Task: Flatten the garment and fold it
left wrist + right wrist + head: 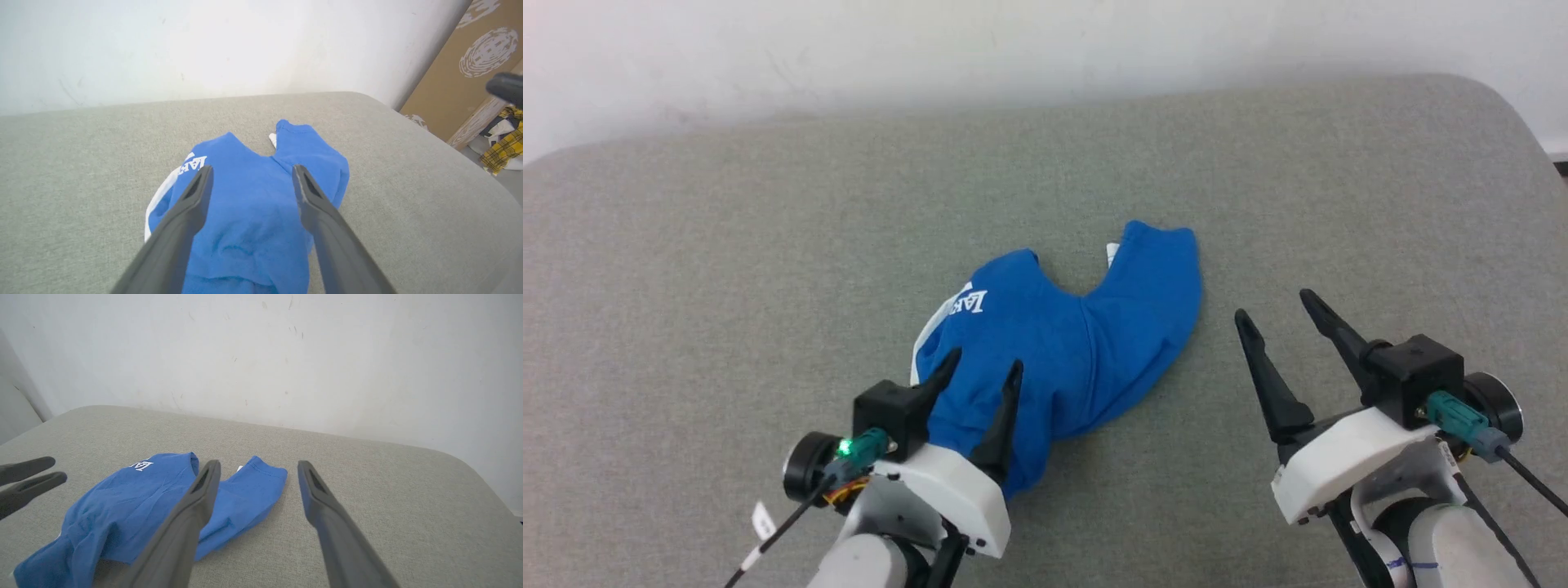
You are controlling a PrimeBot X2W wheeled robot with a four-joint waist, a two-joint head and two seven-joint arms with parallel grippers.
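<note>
**Blue shorts bunched mid-pad, both grippers spread**

We see the bright royal-blue shorts, thin fabric with a white side stripe and white lettering, lying crumpled near the middle of the grey fabric-covered pad. Their two leg ends point to the far side, the lettered one on the left. The near end is bunched up.

In the left wrist view, beyond the pad's right edge, a heap of clothes with yellow plaid among them lies at the foot of a brown printed cardboard panel. We cannot tell whether that panel is part of a box.

Our left gripper hangs over the near end of the shorts with its two dark fingers well apart and blue cloth showing between them. We cannot tell whether the tips touch the fabric. Our right gripper is spread just as wide and holds nothing, over bare pad just right of the shorts.

The pad's far edge runs along the white wall, and its far right corner is rounded. Bare pad spreads broadly to the left and right of the shorts, and between the leg ends and the far edge.
</note>
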